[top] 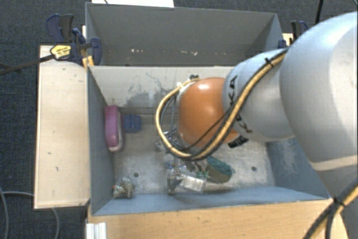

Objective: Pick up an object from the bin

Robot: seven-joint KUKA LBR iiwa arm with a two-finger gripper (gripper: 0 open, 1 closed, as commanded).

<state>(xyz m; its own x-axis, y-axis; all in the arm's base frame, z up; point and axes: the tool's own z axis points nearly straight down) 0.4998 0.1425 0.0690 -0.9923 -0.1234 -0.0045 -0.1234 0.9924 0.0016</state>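
Observation:
My gripper (pixel 174 168) reaches down near the bin's front wall, mostly hidden under the arm's wrist. Right below it lies a clear, shiny plastic piece (pixel 191 183) on the bin floor. A dark green object (pixel 221 171) lies just to the right of the gripper, partly covered by the wrist. Whether anything is held cannot be made out.
A pink oblong object (pixel 113 127) leans by the left wall with a small blue block (pixel 132 123) beside it. A small crumpled grey-tan thing (pixel 123 190) sits in the front left corner. The arm covers the right half of the bin.

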